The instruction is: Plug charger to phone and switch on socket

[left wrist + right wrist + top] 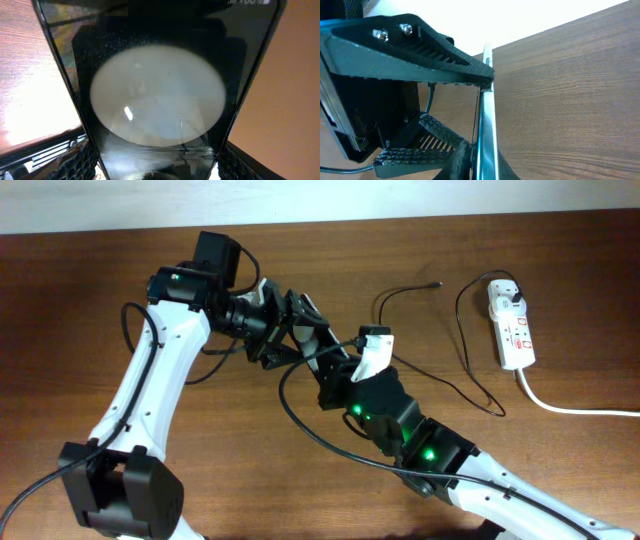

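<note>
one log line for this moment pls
left gripper: shut on phone | right gripper: closing on phone edge | charger: tip not in phone | socket: no gripper near

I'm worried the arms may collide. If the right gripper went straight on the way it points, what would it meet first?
Most likely the phone: its thin edge stands right at the right gripper's fingertips, perhaps touching them. The left gripper lies just beyond, though depth is unclear.
</note>
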`<state>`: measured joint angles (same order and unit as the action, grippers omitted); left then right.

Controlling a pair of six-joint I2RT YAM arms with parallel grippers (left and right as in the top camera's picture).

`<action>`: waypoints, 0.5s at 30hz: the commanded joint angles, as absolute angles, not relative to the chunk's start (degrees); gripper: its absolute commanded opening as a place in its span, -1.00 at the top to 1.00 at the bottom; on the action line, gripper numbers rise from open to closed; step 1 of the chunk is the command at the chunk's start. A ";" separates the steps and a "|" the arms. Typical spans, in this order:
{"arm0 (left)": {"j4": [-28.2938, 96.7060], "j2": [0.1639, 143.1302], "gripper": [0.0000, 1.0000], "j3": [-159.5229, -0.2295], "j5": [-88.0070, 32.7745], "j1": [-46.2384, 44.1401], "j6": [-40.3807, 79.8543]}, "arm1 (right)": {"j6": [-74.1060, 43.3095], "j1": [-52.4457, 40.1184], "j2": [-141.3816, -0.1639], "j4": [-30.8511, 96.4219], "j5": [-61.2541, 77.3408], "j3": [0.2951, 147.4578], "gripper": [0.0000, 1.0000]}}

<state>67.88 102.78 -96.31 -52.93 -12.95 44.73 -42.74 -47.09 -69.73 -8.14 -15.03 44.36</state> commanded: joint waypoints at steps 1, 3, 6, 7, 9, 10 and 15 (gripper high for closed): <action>67.53 102.87 -0.62 -97.56 -54.19 -12.95 44.05 | -42.22 -47.62 -70.02 -8.80 -12.25 45.39 0.81; 67.53 102.87 -1.00 -97.56 -54.19 -12.56 44.05 | -42.19 -47.59 -70.00 -8.80 -12.25 45.39 0.88; 67.55 102.85 -0.98 -97.56 -54.24 -9.45 43.81 | -42.19 -47.55 -70.00 -8.78 -12.27 45.39 0.92; 67.55 102.85 -0.98 -97.56 -54.28 -8.25 42.15 | -42.22 -47.51 -69.82 -8.78 -12.27 45.39 0.92; 67.79 102.06 -0.98 -97.56 -54.22 -5.65 36.27 | -42.22 -47.51 -68.64 -8.73 -12.27 45.39 0.92; 67.81 100.73 -0.98 -97.56 -54.19 -4.01 32.49 | -42.22 -47.51 -68.03 -8.40 -12.29 45.39 0.92; 76.34 85.49 -0.99 -97.56 -30.52 4.84 22.37 | -42.46 -47.51 -63.94 -0.62 -12.25 45.39 0.92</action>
<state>73.78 93.76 -96.40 -43.11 2.02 29.10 -42.83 -47.16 -66.83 -1.50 -12.32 44.36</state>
